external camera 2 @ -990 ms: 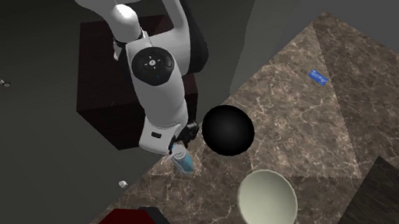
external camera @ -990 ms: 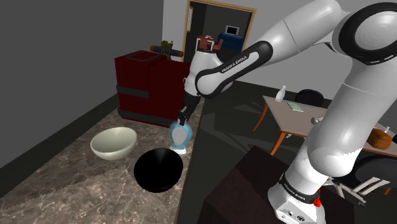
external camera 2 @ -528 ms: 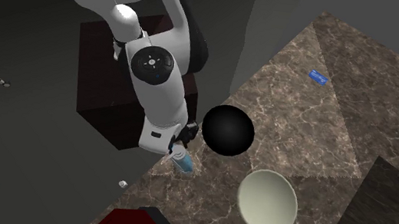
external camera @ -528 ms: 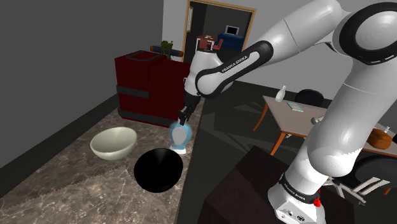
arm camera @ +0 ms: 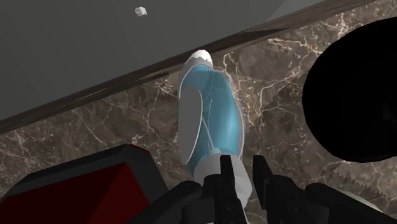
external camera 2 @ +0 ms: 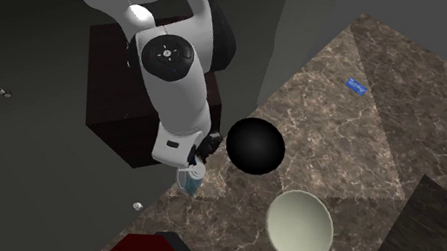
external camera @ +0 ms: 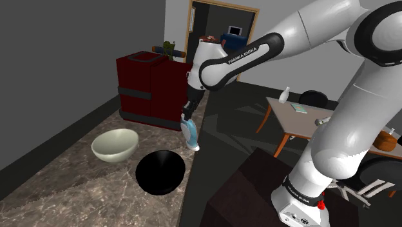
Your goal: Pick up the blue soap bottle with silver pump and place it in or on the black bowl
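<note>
Here, my black fingers [arm camera: 226, 178] pinch the pump end of the translucent blue soap bottle [external camera: 192, 134]. It hangs tilted over the dark marble surface [external camera: 77, 187], at its edge on the shoulder view's right, just beyond the round black bowl [external camera: 160, 172] and apart from it.

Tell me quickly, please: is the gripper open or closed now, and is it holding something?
The gripper: closed, holding the blue soap bottle by its pump end.
</note>
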Tool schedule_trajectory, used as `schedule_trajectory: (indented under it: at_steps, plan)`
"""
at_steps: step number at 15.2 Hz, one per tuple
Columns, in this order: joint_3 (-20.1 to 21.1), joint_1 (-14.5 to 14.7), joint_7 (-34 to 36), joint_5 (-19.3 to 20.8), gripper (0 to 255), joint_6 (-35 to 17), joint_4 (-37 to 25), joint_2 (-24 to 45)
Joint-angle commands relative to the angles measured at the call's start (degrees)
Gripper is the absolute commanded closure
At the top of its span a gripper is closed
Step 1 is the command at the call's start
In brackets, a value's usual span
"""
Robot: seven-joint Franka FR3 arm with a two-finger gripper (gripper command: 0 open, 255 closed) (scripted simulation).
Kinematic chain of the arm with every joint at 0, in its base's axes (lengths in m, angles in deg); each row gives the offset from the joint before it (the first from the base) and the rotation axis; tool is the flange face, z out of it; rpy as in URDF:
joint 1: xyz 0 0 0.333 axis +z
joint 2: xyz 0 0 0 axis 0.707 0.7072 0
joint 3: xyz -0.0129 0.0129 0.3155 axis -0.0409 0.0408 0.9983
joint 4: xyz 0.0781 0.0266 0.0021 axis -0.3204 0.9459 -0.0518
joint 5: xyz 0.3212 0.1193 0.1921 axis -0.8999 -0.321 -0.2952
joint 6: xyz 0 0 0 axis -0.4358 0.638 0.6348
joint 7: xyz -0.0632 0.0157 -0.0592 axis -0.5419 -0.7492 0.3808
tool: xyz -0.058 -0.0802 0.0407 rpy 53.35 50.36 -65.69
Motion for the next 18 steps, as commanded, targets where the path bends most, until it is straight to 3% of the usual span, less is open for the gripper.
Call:
schedule_trajectory:
  at_steps: [1, 18]
  plan:
    - [-0.04, -0.02, -0.09, -0.14, 255, 1.63, -0.68, -0.96]
    - [-0.36, -0.11, -0.27, -0.66, 255, 14.89, -8.3, -6.63]
